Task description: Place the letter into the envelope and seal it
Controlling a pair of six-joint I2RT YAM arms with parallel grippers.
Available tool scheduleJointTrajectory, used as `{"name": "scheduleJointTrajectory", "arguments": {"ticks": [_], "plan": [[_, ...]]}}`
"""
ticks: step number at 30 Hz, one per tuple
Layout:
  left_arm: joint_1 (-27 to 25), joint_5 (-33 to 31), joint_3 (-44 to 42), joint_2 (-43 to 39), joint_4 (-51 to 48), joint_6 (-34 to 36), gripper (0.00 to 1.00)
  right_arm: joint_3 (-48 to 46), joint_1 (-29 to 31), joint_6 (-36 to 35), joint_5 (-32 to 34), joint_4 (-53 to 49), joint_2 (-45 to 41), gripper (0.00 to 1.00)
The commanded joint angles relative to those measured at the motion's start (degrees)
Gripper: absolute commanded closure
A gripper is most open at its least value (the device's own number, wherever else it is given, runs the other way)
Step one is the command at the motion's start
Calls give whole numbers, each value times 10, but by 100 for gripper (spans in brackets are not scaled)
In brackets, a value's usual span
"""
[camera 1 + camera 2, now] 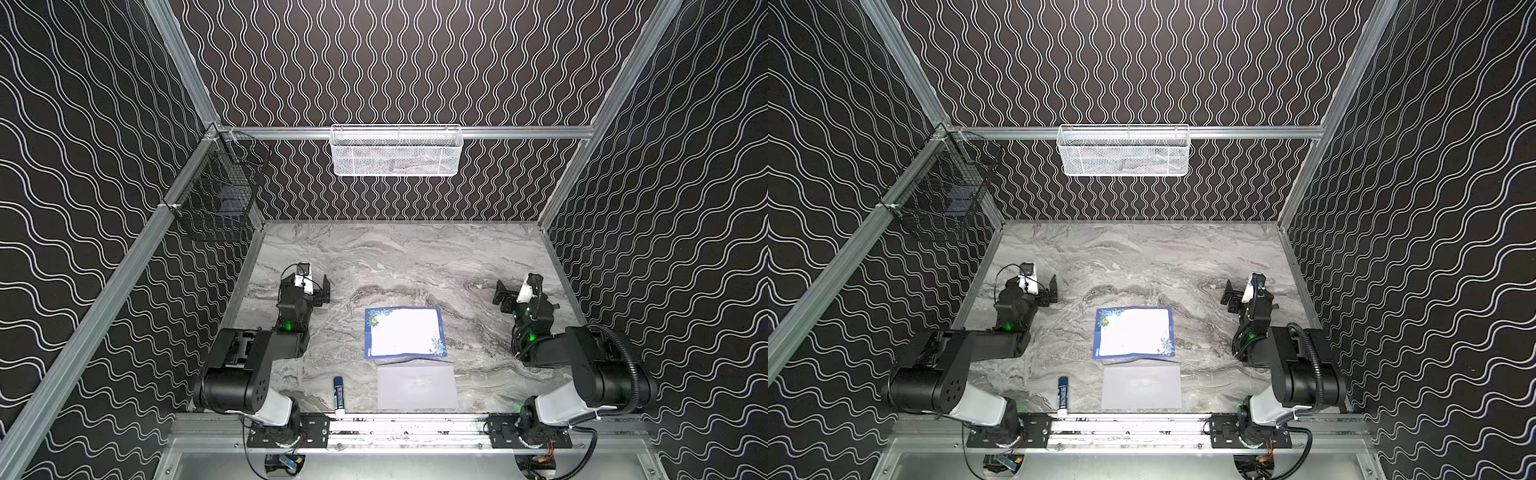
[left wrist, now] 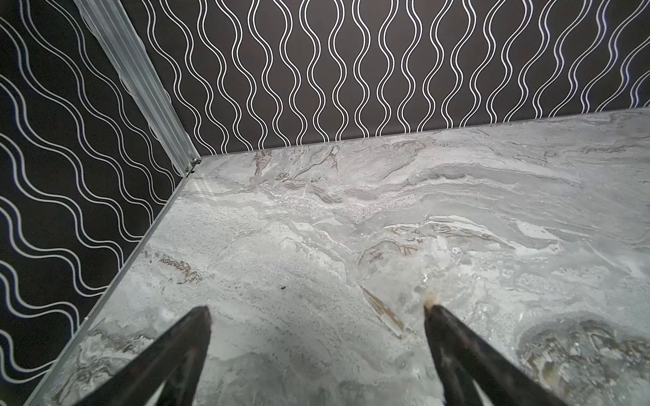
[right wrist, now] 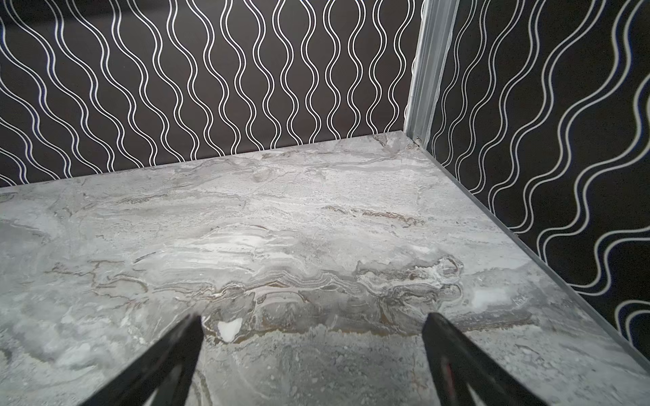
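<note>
Letter: the letter (image 1: 405, 332) (image 1: 1134, 332) is seen lying flat near the middle of the marble tabletop (image 1: 395, 257), between the two arms. Its white face is turned up, and blue-yellow flower prints are seen in two opposite corners of the blue border.
Envelope: the envelope (image 1: 417, 387) (image 1: 1141, 387) is laid flat just in front of the letter, close to the front rail. Only a plain grey-lavender face is shown; the flap cannot be made out. Whether the two papers touch cannot be told.
Glue stick: a blue glue stick (image 1: 339, 395) (image 1: 1062, 395) is laid on its side just left of the envelope. Its dark cap is pointed away from the rail and its white end is set against it.
Left gripper: the left gripper (image 1: 323, 291) (image 1: 1052, 289) (image 2: 316, 311) is held over bare marble, left of the letter and well apart from it. The jaws are spread wide and nothing is gripped between them.
Right gripper: the right gripper (image 1: 500, 296) (image 1: 1229, 297) (image 3: 313, 320) is held over bare marble to the right of the letter, likewise well apart. The jaws are parted fully and nothing is carried.
Baskets: a white mesh basket (image 1: 395, 151) is hung on the back rail, and a black wire basket (image 1: 216, 195) is hung on the left rail.
</note>
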Motion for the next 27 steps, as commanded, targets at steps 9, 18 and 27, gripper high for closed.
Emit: {"name": "scheduleJointTrajectory", "arguments": {"ticks": [9,18,27], "plan": [[0,5,1,-3,8,5,1,-1,0,-1,-6,7,-2,0],[0,5,2,-3,8,5,1,-2,0,-2,-5,11,-2,0],[0,3,2,-2,7,8,1,-4,0,0,7,14,-3,0]]}}
